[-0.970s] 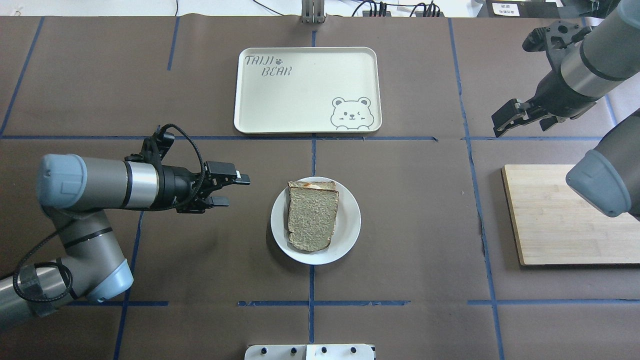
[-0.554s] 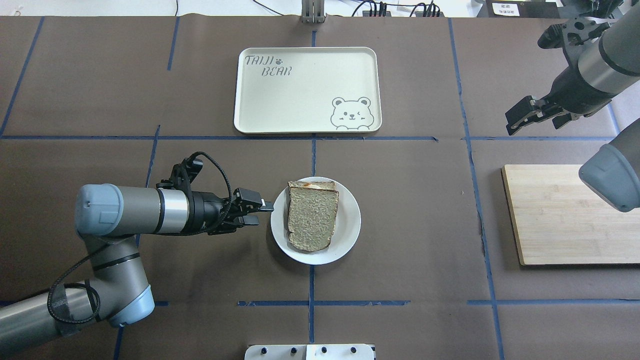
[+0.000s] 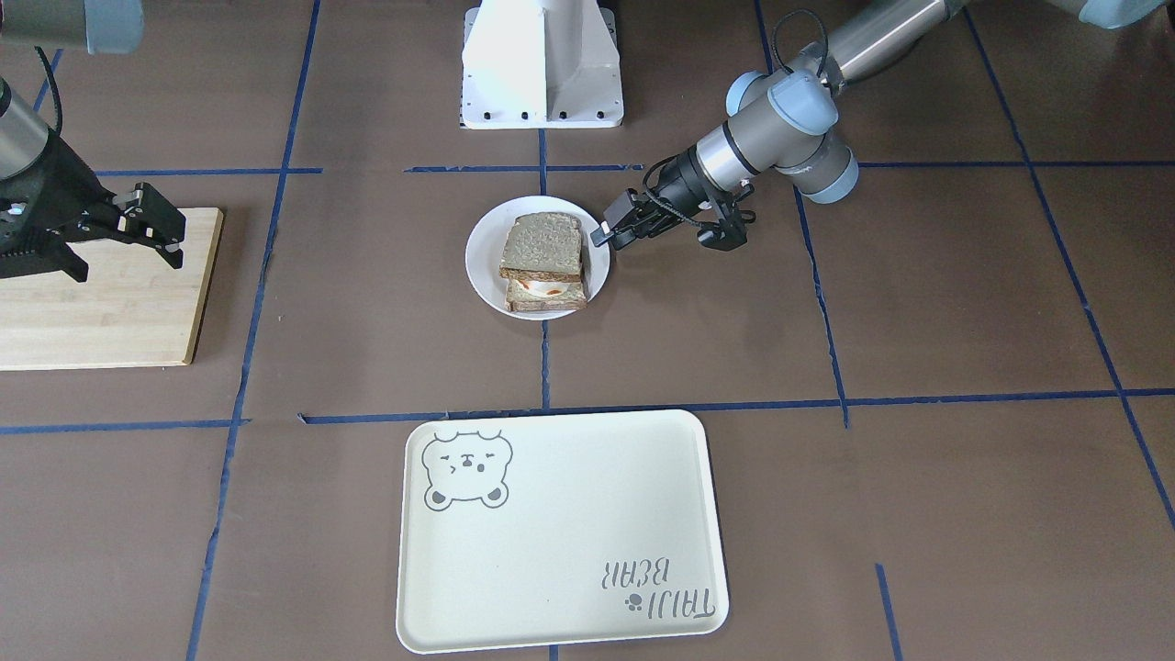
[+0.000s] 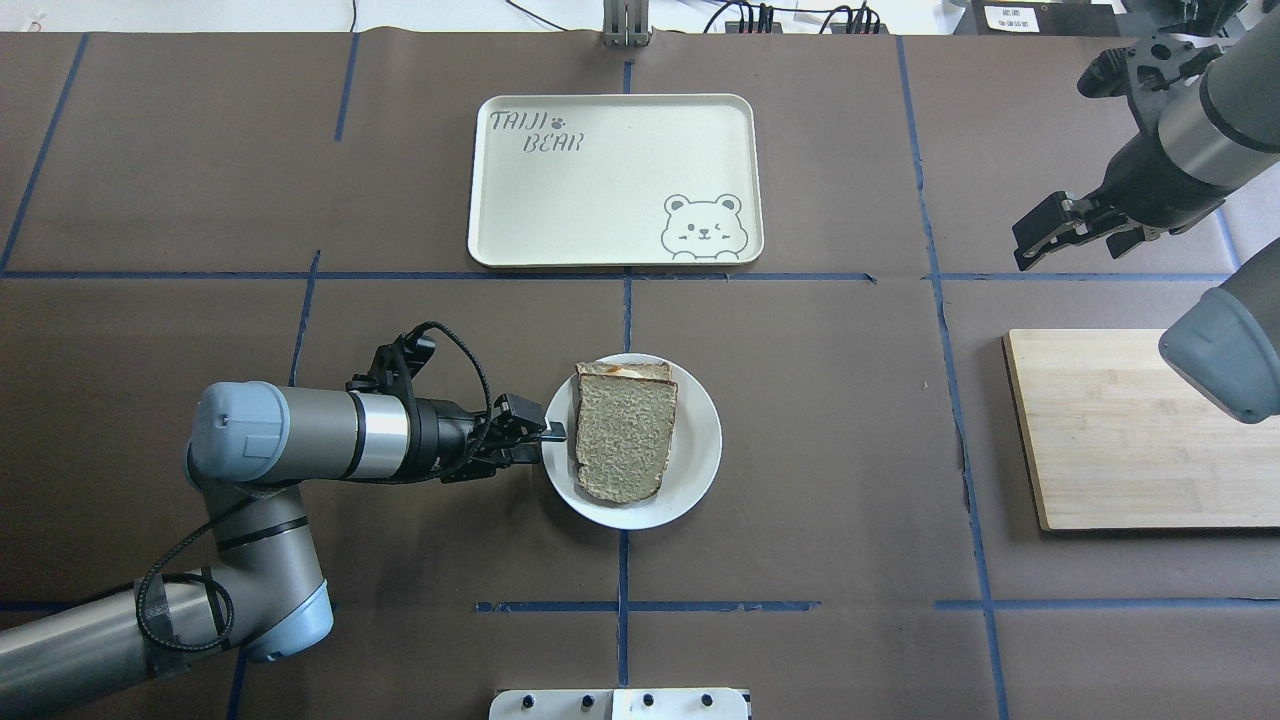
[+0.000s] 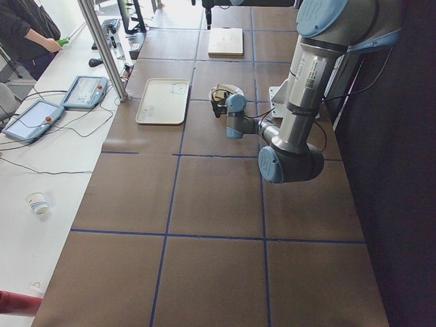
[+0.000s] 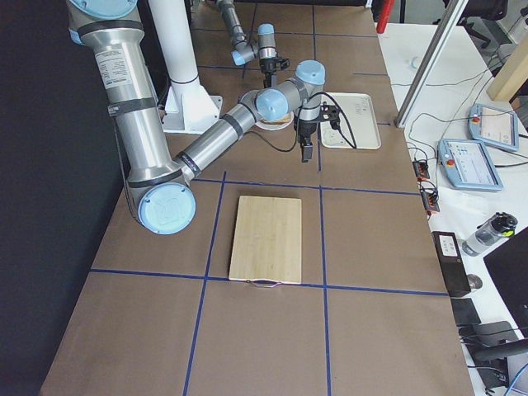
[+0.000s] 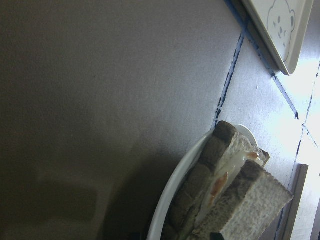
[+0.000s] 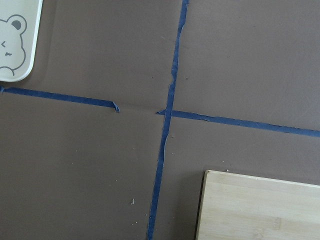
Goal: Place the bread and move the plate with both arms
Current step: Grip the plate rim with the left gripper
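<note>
The bread [image 4: 625, 435] lies on top of an egg-topped toast slice [image 3: 546, 292], stacked on the small white plate [image 4: 697, 440] at the table's middle. My left gripper [image 4: 538, 443] reaches in from the left, low over the table, open, with its fingertips at the plate's left rim. In the front-facing view the left gripper [image 3: 606, 234] hovers just over the plate's rim beside the bread [image 3: 542, 243]. The left wrist view shows the plate's rim [image 7: 170, 200] and the stacked slices [image 7: 250, 200] close up. My right gripper [image 4: 1065, 250] hangs open and empty at the far right.
The cream bear tray [image 4: 600, 200] lies beyond the plate. A wooden cutting board [image 4: 1120, 430] lies at the right, below my right gripper [image 3: 124, 257]. The white base block [image 3: 542, 64] stands at the robot's side. Blue tape lines cross the brown table.
My left arm has moved right and toward the plate, bringing its gripper from open table up to the plate's left rim. My right gripper has drawn back to the right, then held still.
</note>
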`<action>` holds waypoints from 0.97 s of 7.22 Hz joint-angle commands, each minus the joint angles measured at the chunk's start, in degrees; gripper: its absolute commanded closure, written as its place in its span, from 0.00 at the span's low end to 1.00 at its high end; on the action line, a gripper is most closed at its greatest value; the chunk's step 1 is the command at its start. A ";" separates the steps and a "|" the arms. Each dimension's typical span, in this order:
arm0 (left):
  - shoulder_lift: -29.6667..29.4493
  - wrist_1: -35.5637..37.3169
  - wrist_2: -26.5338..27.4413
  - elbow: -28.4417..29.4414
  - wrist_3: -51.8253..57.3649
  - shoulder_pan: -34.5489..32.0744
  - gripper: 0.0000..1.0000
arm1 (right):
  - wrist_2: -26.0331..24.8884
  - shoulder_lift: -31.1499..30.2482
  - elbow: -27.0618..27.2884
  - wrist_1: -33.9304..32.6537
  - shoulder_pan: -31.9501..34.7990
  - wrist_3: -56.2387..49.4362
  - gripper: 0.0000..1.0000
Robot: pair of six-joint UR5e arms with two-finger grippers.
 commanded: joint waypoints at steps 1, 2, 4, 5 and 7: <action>-1.13 0.03 0.09 1.64 0.00 0.42 0.45 | 0.00 -0.07 0.00 0.00 0.07 -0.01 0.00; -1.21 0.11 0.01 1.73 0.00 1.03 0.46 | -0.09 -0.07 -0.09 0.00 -0.01 -0.01 0.00; -1.57 0.11 0.01 2.00 0.00 1.13 0.52 | -0.09 -0.07 -0.18 0.00 -0.02 -0.01 0.00; -1.91 0.11 0.01 2.43 0.00 1.13 0.52 | -0.09 -0.07 -0.09 0.00 0.07 -0.01 0.00; -3.15 0.03 0.01 3.84 -0.08 1.13 0.55 | -0.18 -0.07 -0.09 0.00 0.16 -0.01 0.00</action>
